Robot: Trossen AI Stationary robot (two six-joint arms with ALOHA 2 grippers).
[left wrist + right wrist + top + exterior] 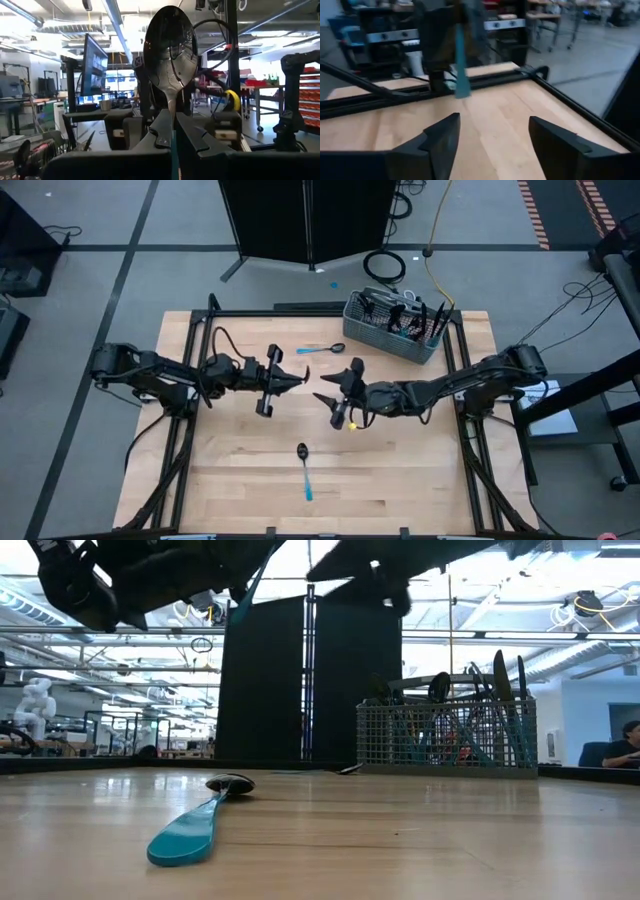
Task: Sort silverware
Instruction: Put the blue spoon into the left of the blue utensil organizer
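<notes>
1 small spoon with a dark metal bowl and light-blue handle [170,55] clamped in the closed fingers of the left gripper [288,380], raised over the pale wooden table [400,480] at mid-frame in the high view. Stands roughly upright: bowl up, handle hanging down, long axis near vertical. Facing it just to the right, the right gripper [335,398], fingers spread wide and gripping nothing.

Looks like a mid-air handover or regrasp. Next, probably: carry to the grey wire-mesh basket [395,330] at upper right, line up over a compartment, lower and release; tilt needs watching.

2 more spoons flat on the wood: 1 at lower centre [304,465], bowl toward the top of the frame, handle toward the bottom; 1 at upper centre [322,350], bowl right, handle left.
</notes>
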